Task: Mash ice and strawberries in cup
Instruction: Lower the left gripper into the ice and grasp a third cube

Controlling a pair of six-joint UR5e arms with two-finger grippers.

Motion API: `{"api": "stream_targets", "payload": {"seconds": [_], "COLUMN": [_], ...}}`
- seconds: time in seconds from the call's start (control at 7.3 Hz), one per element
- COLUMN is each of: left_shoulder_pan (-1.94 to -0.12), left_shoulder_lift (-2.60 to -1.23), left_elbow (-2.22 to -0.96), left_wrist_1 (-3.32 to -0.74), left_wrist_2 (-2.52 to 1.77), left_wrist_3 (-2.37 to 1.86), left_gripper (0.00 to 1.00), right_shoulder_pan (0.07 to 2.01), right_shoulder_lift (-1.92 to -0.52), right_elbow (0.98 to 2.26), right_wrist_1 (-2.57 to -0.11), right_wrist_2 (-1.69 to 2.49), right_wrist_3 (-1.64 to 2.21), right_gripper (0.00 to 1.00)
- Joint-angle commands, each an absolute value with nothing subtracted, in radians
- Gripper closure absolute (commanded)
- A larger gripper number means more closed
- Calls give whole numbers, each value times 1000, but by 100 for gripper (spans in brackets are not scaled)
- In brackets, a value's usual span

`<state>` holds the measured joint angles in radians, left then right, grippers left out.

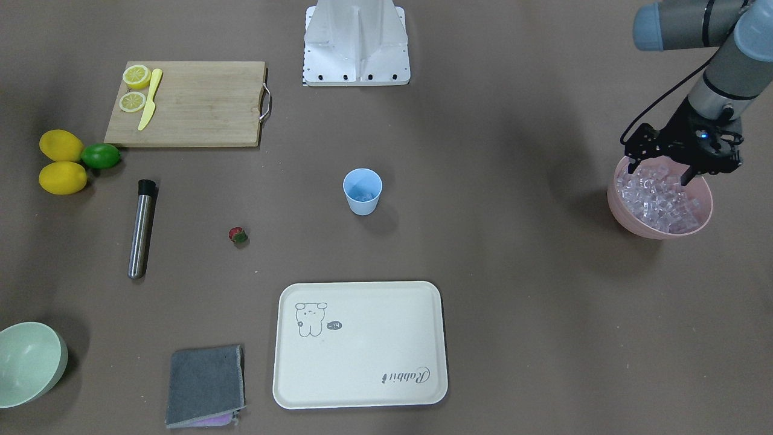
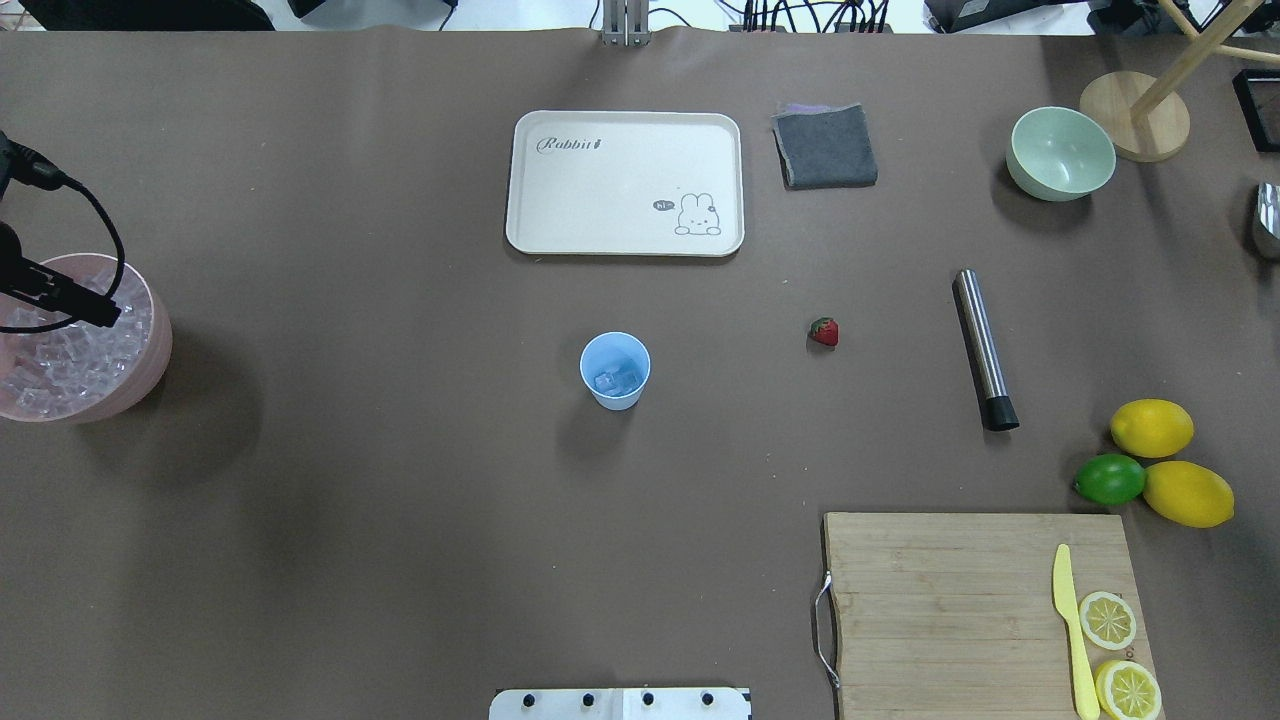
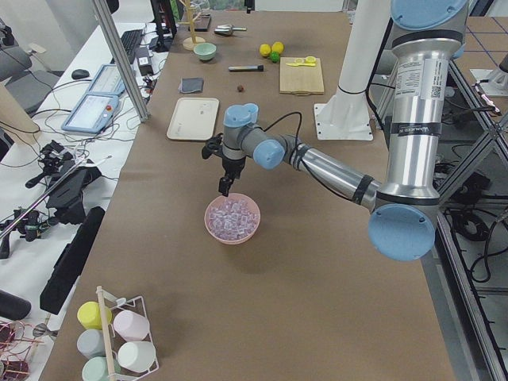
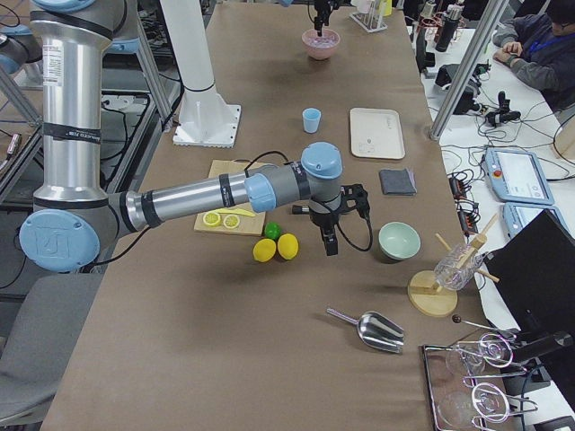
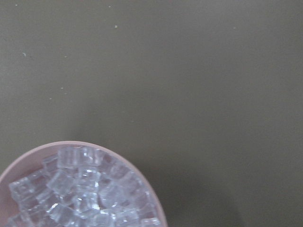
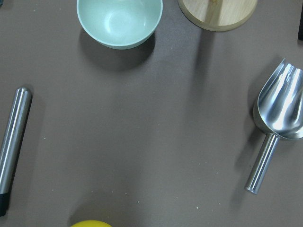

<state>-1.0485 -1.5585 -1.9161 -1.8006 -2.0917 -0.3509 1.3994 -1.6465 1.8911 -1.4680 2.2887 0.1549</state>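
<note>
The light-blue cup (image 1: 362,192) stands upright mid-table with a few ice cubes in its bottom; it also shows in the overhead view (image 2: 615,370). A heap of ice (image 1: 661,199) fills the pink bowl (image 1: 628,220) at the table's end on my left. My left gripper (image 1: 661,172) is open, its fingers spread just above the heap and empty. The strawberry (image 1: 238,235) lies on the table, apart from the cup, and shows in the overhead view too (image 2: 824,331). My right gripper (image 4: 329,242) hangs above the table near the lemons; it is open.
A steel muddler (image 1: 141,228) lies beside the strawberry. A cream tray (image 1: 362,344), grey cloth (image 1: 205,385) and pale-green bowl (image 1: 27,362) line the far side. A cutting board (image 1: 199,103) holds lemon halves and a yellow knife. A metal scoop (image 6: 279,113) lies below my right wrist.
</note>
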Motion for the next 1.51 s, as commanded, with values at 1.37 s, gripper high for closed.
{"api": "stream_targets", "payload": {"seconds": [1.37], "left_shoulder_pan": [-988], "left_shoulder_lift": [-1407], "left_elbow": [-1706], "left_wrist_1": [-2400], "left_wrist_2": [-2157], "left_wrist_3": [-1076], "left_gripper": [10], "right_shoulder_pan": [1393], "right_shoulder_lift": [-1643], "right_elbow": [1891], "right_wrist_1": [-1467], "right_wrist_2": [2280], "right_wrist_3": [155], "right_gripper": [0]}}
